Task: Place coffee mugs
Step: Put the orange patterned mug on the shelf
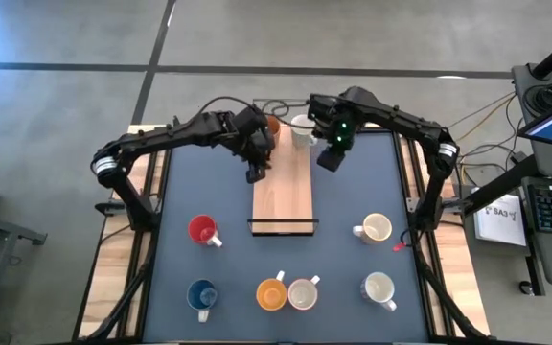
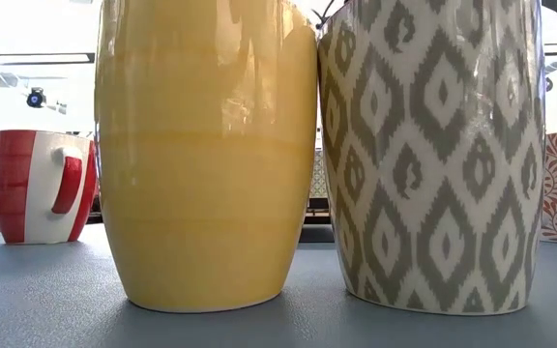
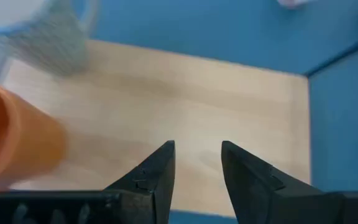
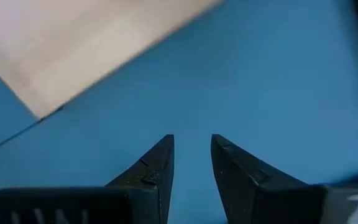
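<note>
Two mugs stand at the far end of the wooden board (image 1: 283,182): an orange one (image 1: 271,125) (image 3: 11,140) and a white, grey-patterned one (image 1: 302,129) (image 3: 55,37). On the blue mat stand a red mug (image 1: 202,230), a blue mug (image 1: 201,295), an orange mug (image 1: 270,293) touching a white one (image 1: 303,293), and two cream mugs (image 1: 377,228) (image 1: 379,287). My left gripper (image 1: 255,172) (image 3: 197,155) hovers open and empty over the board's left edge, near the orange mug. My right gripper (image 1: 329,158) (image 4: 191,149) hovers open and empty over the mat just right of the board.
The low view is filled by a yellow-orange mug (image 2: 206,155) and a grey-patterned mug (image 2: 433,155) side by side, with a red-striped mug (image 2: 42,184) behind on the left. A dark bar (image 1: 282,226) crosses the board's near end. Bare mat lies between the board and the near mugs.
</note>
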